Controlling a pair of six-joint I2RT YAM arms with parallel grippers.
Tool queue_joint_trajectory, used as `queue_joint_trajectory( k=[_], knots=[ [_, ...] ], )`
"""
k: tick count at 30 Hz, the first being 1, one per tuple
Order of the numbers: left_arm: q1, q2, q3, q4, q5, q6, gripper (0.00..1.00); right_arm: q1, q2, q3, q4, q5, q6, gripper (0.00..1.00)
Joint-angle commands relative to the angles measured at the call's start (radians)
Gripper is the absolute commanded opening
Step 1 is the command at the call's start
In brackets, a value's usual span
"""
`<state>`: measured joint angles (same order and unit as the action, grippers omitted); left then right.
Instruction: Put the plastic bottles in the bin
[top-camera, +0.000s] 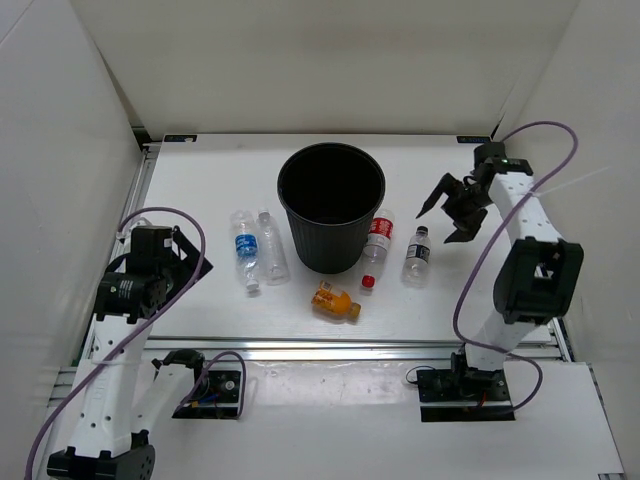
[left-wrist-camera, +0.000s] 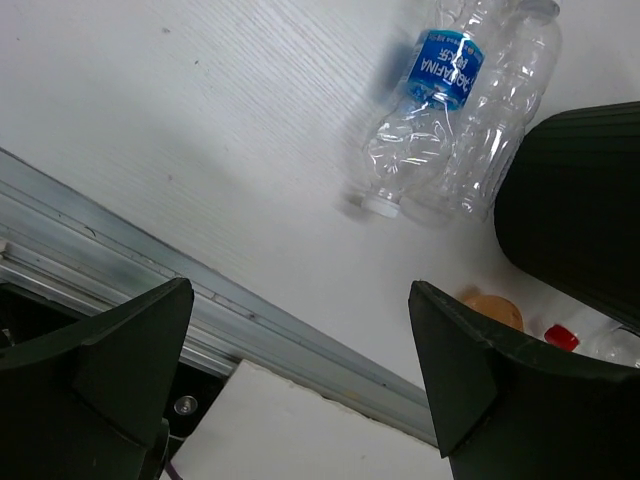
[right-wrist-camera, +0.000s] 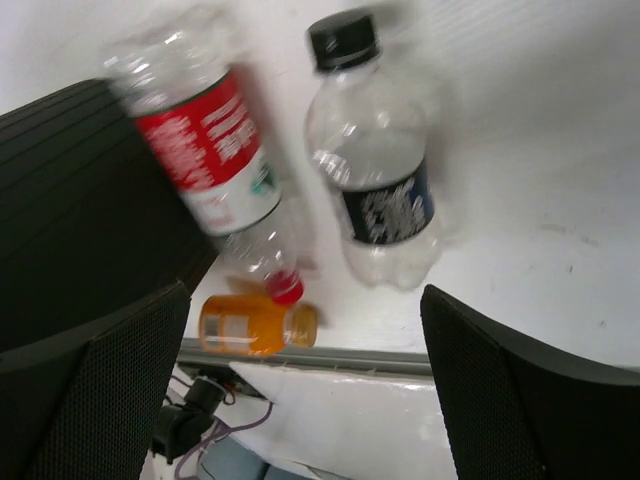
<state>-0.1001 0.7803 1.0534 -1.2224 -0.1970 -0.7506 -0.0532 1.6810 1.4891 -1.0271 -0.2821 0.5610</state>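
Note:
The black bin (top-camera: 331, 207) stands upright mid-table. Left of it lie the blue-label bottle (top-camera: 245, 250) and the plain clear bottle (top-camera: 272, 247), side by side; both show in the left wrist view (left-wrist-camera: 425, 120) (left-wrist-camera: 495, 115). Right of the bin lie the red-label bottle (top-camera: 376, 248) and the dark-cap bottle (top-camera: 416, 256). The short orange bottle (top-camera: 336, 301) lies in front of the bin. My right gripper (top-camera: 447, 212) is open and empty, above the table right of the dark-cap bottle (right-wrist-camera: 375, 180). My left gripper (top-camera: 188, 262) is open and empty at the left.
A metal rail (top-camera: 350, 347) runs along the table's near edge. White walls enclose the table on three sides. Control boxes (top-camera: 212, 392) with cables sit below the rail near each arm base.

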Motion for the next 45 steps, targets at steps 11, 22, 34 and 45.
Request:
queue_joint_trajectory(
  k=[11,22,34,45],
  knots=[
    [-0.001,-0.003,-0.004,-0.08,0.027,-0.035,1.0,0.055,0.304,-0.006,0.119,0.087,-0.033,1.0],
    [-0.001,0.017,-0.049,-0.065,0.047,-0.056,1.0,0.064,0.24,-0.138,0.15,0.078,-0.033,0.56],
    [-0.001,0.094,-0.087,0.104,0.08,-0.038,1.0,0.17,-0.202,0.245,0.03,0.089,0.124,0.36],
    [-0.001,0.128,-0.144,0.331,0.099,0.006,1.0,0.457,0.155,0.852,0.096,0.027,0.135,0.58]
  ],
)
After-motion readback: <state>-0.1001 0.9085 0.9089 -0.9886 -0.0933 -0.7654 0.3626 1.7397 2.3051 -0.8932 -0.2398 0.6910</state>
